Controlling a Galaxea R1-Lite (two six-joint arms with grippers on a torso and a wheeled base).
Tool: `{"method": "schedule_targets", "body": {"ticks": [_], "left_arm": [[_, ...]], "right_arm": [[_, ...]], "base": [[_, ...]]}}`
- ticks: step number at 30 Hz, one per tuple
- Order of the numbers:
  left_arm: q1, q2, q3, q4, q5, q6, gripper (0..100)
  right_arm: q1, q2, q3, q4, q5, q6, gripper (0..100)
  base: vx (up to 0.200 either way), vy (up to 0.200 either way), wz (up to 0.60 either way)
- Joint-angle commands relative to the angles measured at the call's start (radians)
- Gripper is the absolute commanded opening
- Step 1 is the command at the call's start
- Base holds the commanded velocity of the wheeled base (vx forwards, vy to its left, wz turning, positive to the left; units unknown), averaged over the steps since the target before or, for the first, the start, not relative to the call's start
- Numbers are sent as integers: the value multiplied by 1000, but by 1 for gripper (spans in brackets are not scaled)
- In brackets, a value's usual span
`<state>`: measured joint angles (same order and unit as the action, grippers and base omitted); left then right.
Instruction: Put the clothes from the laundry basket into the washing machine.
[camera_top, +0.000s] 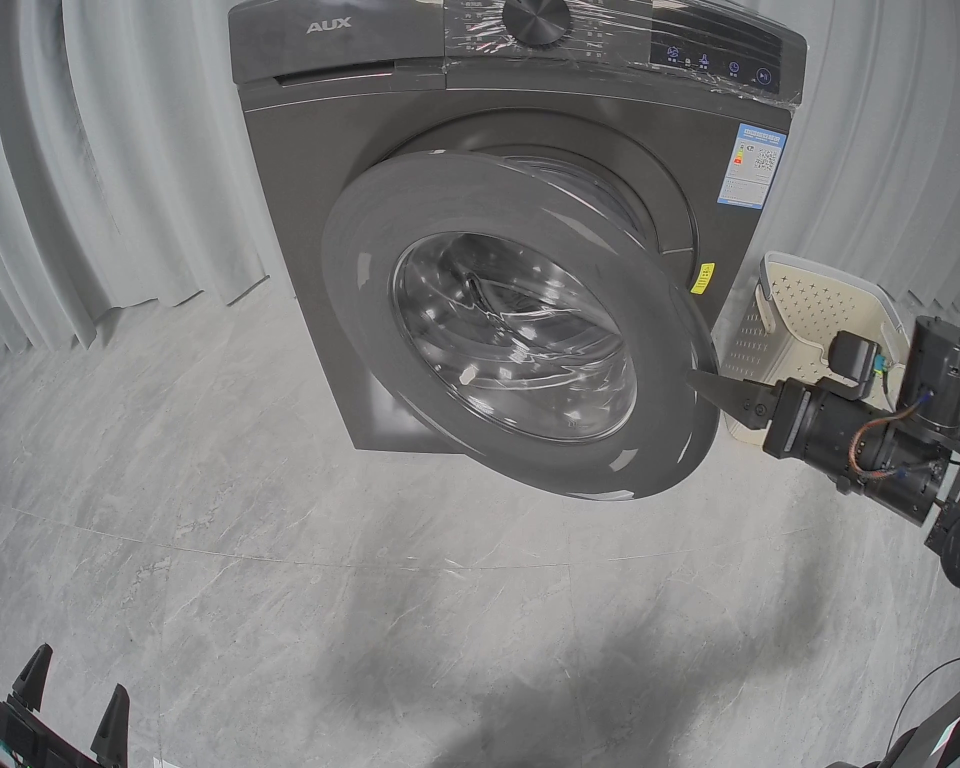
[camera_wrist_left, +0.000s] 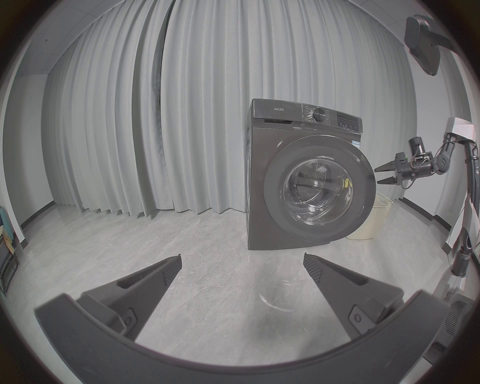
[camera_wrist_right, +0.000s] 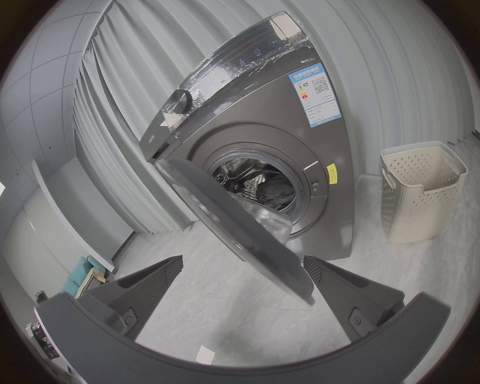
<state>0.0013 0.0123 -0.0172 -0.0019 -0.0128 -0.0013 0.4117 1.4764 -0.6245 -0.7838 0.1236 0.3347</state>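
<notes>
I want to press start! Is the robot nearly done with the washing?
Nearly! The dark clothes lie inside the grey front-loading washing machine, and the cream perforated plastic laundry basket looks empty. The right gripper is open at the rim of the round glass door, which stands half open. Left: shutting it.

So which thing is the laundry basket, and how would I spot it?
Start at the big grey washing machine standing before the pale curtain. On the floor at its right side sits the laundry basket. It is the only cream thing there, a plastic tub with walls full of small holes.
</notes>
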Motion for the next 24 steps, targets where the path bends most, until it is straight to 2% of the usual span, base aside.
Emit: {"method": "schedule_targets", "body": {"ticks": [1,6,7,11,15,19,22,23,24], "left_arm": [[0,-9,17,-1,0,0,100],[0,-9,17,-1,0,0,100],[0,-9,17,-1,0,0,100],[0,-9,17,-1,0,0,100],[0,-9,17,-1,0,0,100],[0,-9,17,-1,0,0,100],[0,-9,17,-1,0,1,100],[0,-9,17,-1,0,1,100],[0,-9,17,-1,0,1,100]], "right_arm": [[-16,122,-58,-9,-10,-3,100],[-36,163,-95,-20,-52,-17,100],[-36,163,-95,-20,-52,-17,100],[-105,203,-170,-22,-125,-31,100],[-126,200,-161,-20,-136,-51,100],[-83,157,-77,-22,-124,-52,100],[41,113,3,-22,-96,-52,100],[53,110,11,-23,-91,-52,100],[118,96,34,-23,-71,-48,100]], "base": [[0,0,0],[0,0,0],[200,0,0],[200,0,0],[200,0,0],[0,0,0],[0,0,0],[0,0,0],[0,0,0]]}}
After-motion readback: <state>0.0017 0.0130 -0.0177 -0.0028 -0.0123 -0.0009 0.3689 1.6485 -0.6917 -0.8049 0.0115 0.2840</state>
